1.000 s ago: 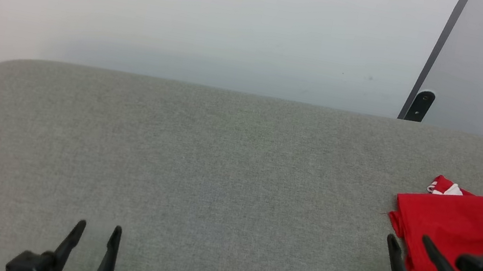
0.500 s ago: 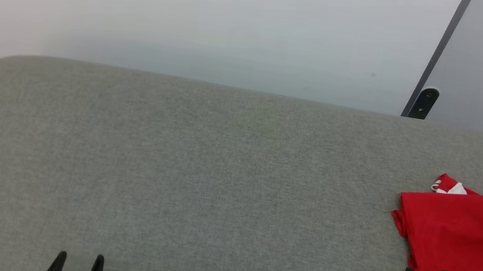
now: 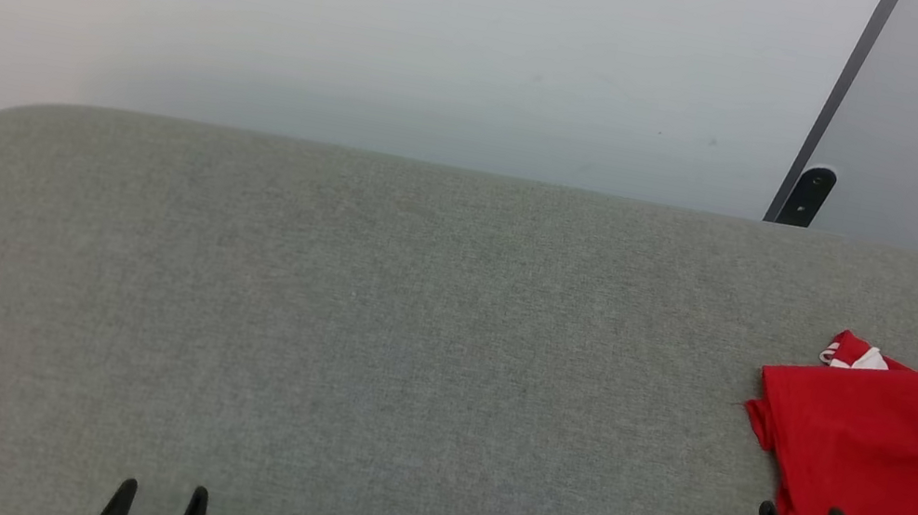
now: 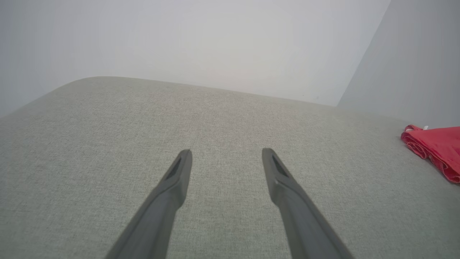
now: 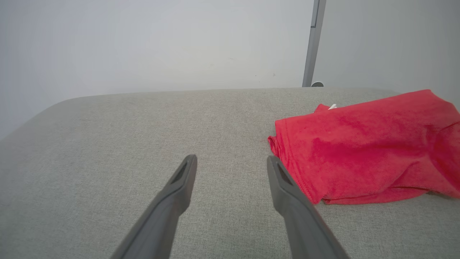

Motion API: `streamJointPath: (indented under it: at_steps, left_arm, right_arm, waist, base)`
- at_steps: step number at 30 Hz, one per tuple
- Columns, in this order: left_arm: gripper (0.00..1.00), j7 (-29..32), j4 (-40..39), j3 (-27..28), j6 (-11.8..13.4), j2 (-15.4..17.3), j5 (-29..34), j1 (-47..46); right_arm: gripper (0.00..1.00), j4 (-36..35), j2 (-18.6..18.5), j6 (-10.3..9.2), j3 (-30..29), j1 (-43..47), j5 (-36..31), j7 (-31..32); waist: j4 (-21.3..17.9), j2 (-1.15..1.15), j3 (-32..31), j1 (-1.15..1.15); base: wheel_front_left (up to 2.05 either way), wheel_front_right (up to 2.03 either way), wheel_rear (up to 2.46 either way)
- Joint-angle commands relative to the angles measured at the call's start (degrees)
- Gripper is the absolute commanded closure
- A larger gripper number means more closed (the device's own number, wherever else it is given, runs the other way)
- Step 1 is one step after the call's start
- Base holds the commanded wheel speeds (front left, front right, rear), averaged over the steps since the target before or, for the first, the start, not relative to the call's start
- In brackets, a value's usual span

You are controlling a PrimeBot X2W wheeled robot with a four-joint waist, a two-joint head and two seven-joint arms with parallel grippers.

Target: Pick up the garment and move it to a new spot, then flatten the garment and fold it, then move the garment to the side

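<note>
Pale, bare wall (image 3: 368, 24) behind. In front, a broad grey fabric-covered surface (image 3: 408, 333) with rounded far corners, bare across the middle and the left side.

At the right edge of the surface, roughly midway between the near and far edges: the garment (image 3: 897, 448). Folded into a rough rectangle, plain red side up, with a scrap of white-striped trim (image 3: 852, 355) poking out at the far left corner. Looks light, soft and limp, so likely to sag and fall open if lifted by one layer alone. Probably drags on the woven cover rather than slides. Best pinched through all layers at the folded near-left corner, or at two corners at once to keep the fold.

Close to the near edge on the right: the right end effector (image 3: 801, 512), fingers spread apart, nothing between them, tips just beside the garment's near-left corner.

Close to the near edge, left of centre: the left end effector (image 3: 164, 489), fingers likewise apart and empty, well apart from the garment.
</note>
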Motion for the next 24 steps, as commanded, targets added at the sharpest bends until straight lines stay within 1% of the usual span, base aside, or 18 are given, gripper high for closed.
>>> streamJointPath:
  at_steps: [1, 6, 7, 10, 24]
  left_arm:
    - [0.00, 0.04, -0.02, -0.08, 0.14, 0.04, 0.24, -0.10]
    - [0.00, 0.04, -1.00, -0.28, 0.34, 0.10, 0.94, -0.16]
    - [1.00, -0.02, -0.71, -0.25, 0.23, -0.03, 0.69, -0.12]
    - [1.00, 0.09, 0.90, -0.33, 0.23, -0.38, 0.45, 0.06]
    - [1.00, 4.14, 2.58, 0.98, -0.16, -0.85, -14.27, -3.75]
  right_arm:
    - [0.00, -0.10, 0.23, -0.09, 0.20, 0.46, -0.04, 0.12]
    - [0.00, 0.09, 0.42, -0.09, 0.54, 0.58, 0.19, -0.20]
    - [1.00, 0.27, 0.25, 0.00, 0.35, 0.02, 0.05, -0.07]
    - [1.00, 2.03, 0.54, 0.01, 0.43, 0.19, 0.18, -0.01]
    - [1.00, 4.87, 1.46, 0.00, -1.09, -2.19, 14.20, -0.38]
  waist:
    - [-0.07, 0.00, -0.03, 0.00]
    - [-0.14, 0.00, -0.17, 0.00]
    - [-0.14, 0.00, -0.17, 0.00]
    - [-0.15, 0.00, -0.17, 0.00]
    - [-0.38, 0.00, 0.11, 0.00]
  base:
    - [0.00, 0.00, 0.00]
    - [0.00, 0.00, 0.00]
    - [0.00, 0.00, 0.00]
    - [0.00, 0.00, 0.00]
    - [0.00, 0.00, 0.00]
